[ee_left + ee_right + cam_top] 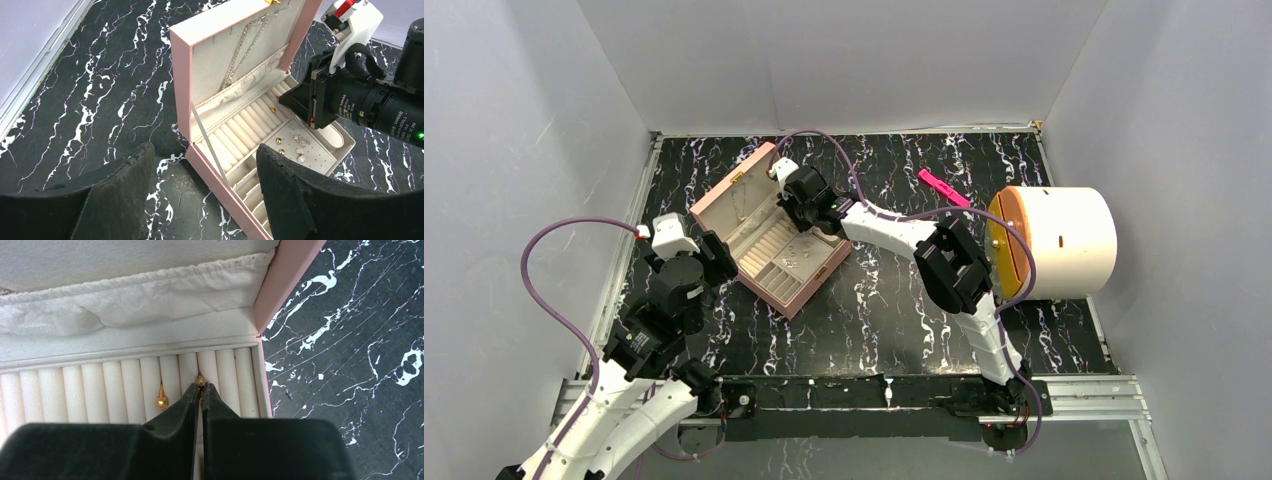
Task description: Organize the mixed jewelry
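The pink jewelry box (769, 232) lies open on the black marble table. My right gripper (200, 386) is shut on a gold ring (200, 379), its tips down at a slot between the cream ring rolls (125, 387) near the box's right wall. Another gold ring (161, 400) stands in a slot to the left. In the left wrist view, several gold and silvery pieces (295, 147) lie on the perforated pad, and a gold ring (272, 109) sits in the rolls. My left gripper (202, 195) is open and empty, over the table by the box's near corner.
A chain necklace (240, 50) hangs inside the box lid. A bright pink bar (943, 187) lies at the back right. A cream cylinder with an orange face (1054, 243) lies on its side at the right. White walls enclose the table.
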Controlling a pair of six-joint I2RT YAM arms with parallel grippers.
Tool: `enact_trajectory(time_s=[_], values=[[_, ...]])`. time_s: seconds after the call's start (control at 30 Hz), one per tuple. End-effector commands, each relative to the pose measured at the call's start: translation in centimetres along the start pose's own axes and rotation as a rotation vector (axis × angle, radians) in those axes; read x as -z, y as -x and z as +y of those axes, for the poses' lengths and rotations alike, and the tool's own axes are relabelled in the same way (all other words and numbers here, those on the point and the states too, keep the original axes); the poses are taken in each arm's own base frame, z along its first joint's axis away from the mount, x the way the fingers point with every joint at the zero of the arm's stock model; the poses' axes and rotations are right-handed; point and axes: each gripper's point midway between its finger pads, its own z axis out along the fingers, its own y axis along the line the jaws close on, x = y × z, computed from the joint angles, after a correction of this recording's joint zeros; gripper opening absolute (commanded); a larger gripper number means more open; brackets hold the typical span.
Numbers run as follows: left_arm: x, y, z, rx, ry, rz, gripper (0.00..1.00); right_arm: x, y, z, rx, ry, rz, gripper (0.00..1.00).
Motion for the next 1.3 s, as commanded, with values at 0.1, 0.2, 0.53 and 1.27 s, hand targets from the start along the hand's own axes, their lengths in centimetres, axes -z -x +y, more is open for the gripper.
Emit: enact_trajectory(time_s=[0.1,0.2,0.53,1.27], values=[[-0.2,0.3,0.1,0.001,0.013,-0.009,0.72,-0.1,2.0,-0.5,0.0,-0.009,-0.046,0.04],[-0.2,0.3,0.1,0.0,0.014,-0.009,0.72,-0.4,1.3,-0.5,0.005,-0.008,-0.027,0.02],[-0.2,0.3,0.1,-0.002,0.014,-0.006,0.72,-0.7,0.2,-0.6,0.008,-0.015,0.01,0.05],[-0.3,0.3,0.1,0.002,0.009,-0.006,0.72,2.0,4.9,-0.4,-0.013,0.004,-0.126,0.13]])
